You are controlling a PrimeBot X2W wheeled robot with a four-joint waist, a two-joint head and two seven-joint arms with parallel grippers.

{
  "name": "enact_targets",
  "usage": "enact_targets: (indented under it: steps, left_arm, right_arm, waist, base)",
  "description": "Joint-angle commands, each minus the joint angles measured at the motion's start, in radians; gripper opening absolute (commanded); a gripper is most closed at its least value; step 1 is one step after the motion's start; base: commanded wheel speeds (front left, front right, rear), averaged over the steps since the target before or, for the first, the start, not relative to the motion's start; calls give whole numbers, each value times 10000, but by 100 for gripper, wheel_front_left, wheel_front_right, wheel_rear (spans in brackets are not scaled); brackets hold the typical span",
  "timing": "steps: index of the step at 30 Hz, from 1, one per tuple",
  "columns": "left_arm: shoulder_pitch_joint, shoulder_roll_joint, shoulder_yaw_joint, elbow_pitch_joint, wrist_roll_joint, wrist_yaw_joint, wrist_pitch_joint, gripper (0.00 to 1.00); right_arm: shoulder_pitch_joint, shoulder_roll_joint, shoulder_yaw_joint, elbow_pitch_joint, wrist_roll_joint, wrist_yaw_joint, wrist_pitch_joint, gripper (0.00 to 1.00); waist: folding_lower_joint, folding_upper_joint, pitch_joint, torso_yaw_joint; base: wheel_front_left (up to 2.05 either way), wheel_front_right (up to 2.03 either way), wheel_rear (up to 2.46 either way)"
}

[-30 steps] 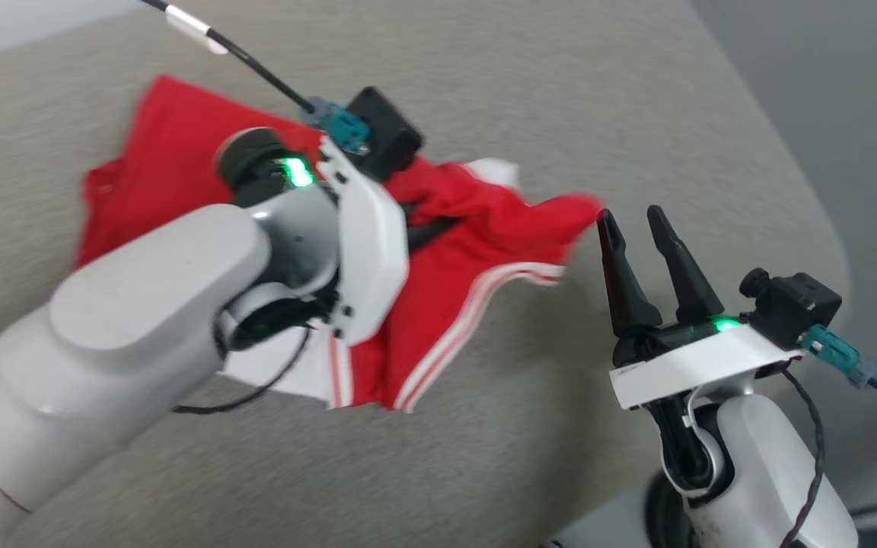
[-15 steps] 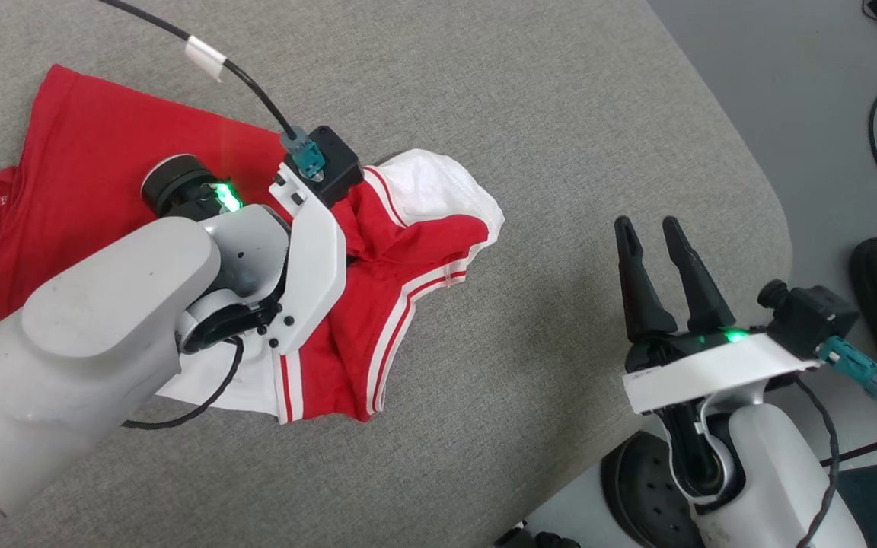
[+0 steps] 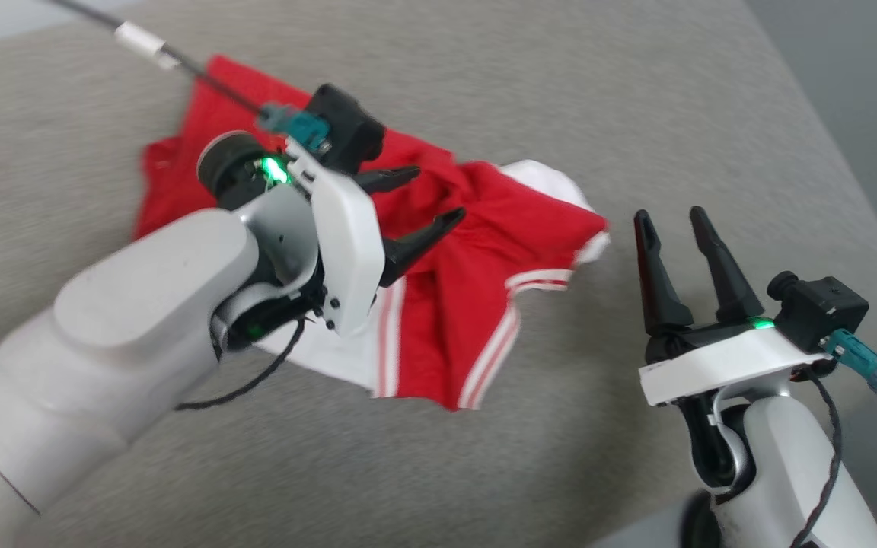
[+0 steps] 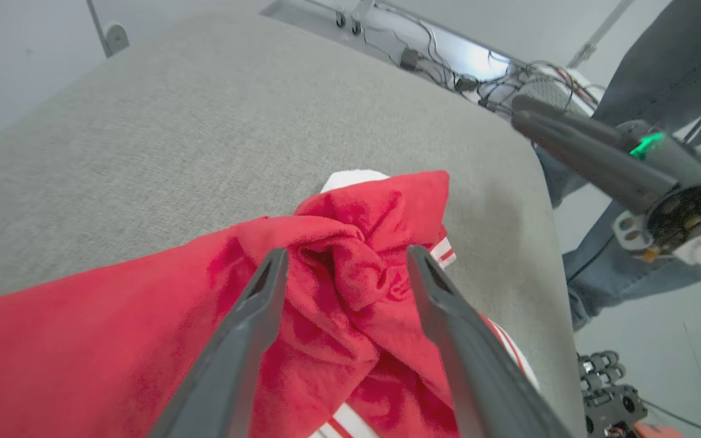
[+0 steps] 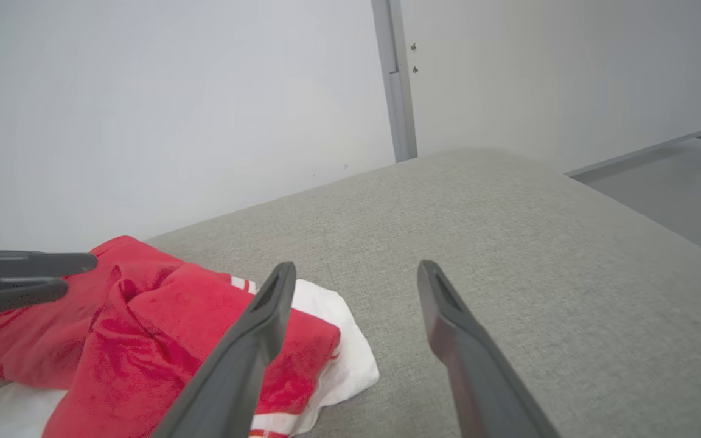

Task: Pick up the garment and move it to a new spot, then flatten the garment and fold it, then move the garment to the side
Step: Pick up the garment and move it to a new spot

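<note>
Fingers of the right gripper (image 3: 669, 215) stand nearest me, spread and empty, parked over the table (image 3: 636, 114) just right of the shirt (image 3: 446, 327). I read that as keeping clear of the cloth while being ready to take a second corner. Next out, the left gripper (image 3: 438, 194) hangs over the shirt with its jaws wide. Its wrist view puts a bunched red fold between the two fingers (whether the pads touch cloth I cannot tell). Nothing is clamped.

The shirt lies crumpled on the table, red body heaped toward the middle. A white sleeve with striped trim pokes out on the side facing the right gripper, and another white patch is tucked beneath my left wrist. Straddling the highest bunch makes sense to me: the left gripper has just let go of the shirt and is now drawing away. Past the table's edge, behind the right arm, a person's leg (image 4: 597, 286) stands near, so I'd keep swings short.
</note>
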Motion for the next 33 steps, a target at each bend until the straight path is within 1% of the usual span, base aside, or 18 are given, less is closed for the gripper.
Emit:
enact_targets:
  steps: [1, 5, 9, 12, 13, 14, 15, 19, 23, 27, 29, 33]
  left_arm:
    - [386, -11, -5, -5, -301, 28, -725, 100]
    - [1273, 40, 13, 467, -536, 28, -2373, 100]
    - [2582, -175, 334, 1368, -1018, 28, -4109, 100]
    - [3585, -451, 807, 2024, -1316, 28, -4614, 100]
    - [3893, -522, 1034, 2222, -1355, 28, -4664, 100]
    - [3893, -522, 1034, 2222, -1355, 28, -4664, 100]
    - [4166, -639, 1411, 2337, -1251, 28, -4681, 100]
    - [5684, -1036, 3643, 2562, -138, 82, -4693, 100]
    - [7270, -1437, 6016, 2231, 1571, 286, -4698, 100]
    - [8898, -1752, 7826, 1627, 3498, 536, -4698, 100]
    - [9562, -1861, 8764, 1182, 4523, 789, -4699, 100]
    - [10885, -2269, 10204, 225, 6022, 878, -4700, 100]
  right_arm:
    - [23, -15, -177, 53, -355, 0, -47, 100]
    - [178, -234, -438, 162, -818, -1, -47, 100]
    - [395, -634, -646, 257, -1008, 0, -47, 100]
    - [685, -934, -902, 325, -1085, 0, -47, 100]
    - [785, -1004, -950, 339, -1084, 0, -47, 100]
    - [785, -1004, -950, 339, -1084, 0, -47, 100]
    - [903, -1086, -1077, 344, -1087, 0, -47, 100]
    - [1377, -1290, -1354, 317, -1103, 0, -47, 100]
    - [1872, -1346, -1555, 263, -1151, 0, -47, 100]
    - [2280, -1366, -1654, 195, -1160, 0, -47, 100]
    - [2474, -1399, -1704, 145, -1186, 0, -47, 100]
    - [2820, -1415, -1861, 2, -1224, 0, -47, 100]
  waist:
    - [0, 0, -657, 1064]
    - [0, 0, -1129, 1905]
    - [0, 0, -1636, 2698]
    - [0, 0, -2005, 3321]
    - [0, 0, -2110, 3511]
    - [0, 0, -2110, 3511]
    - [0, 0, -2221, 3720]
    - [0, 0, -2538, 4365]
    - [0, 0, -2846, 4754]
    - [0, 0, -3159, 4923]
    - [0, 0, -3337, 4955]
    - [0, 0, -3677, 4940]
  base:
    - [0, 0, 0]
    - [0, 0, 0]
    - [0, 0, 0]
    - [0, 0, 0]
    - [0, 0, 0]
    - [0, 0, 0]
    - [0, 0, 0]
    - [0, 0, 0]
    - [0, 0, 0]
    - [0, 0, 0]
    - [0, 0, 0]
    - [0, 0, 0]
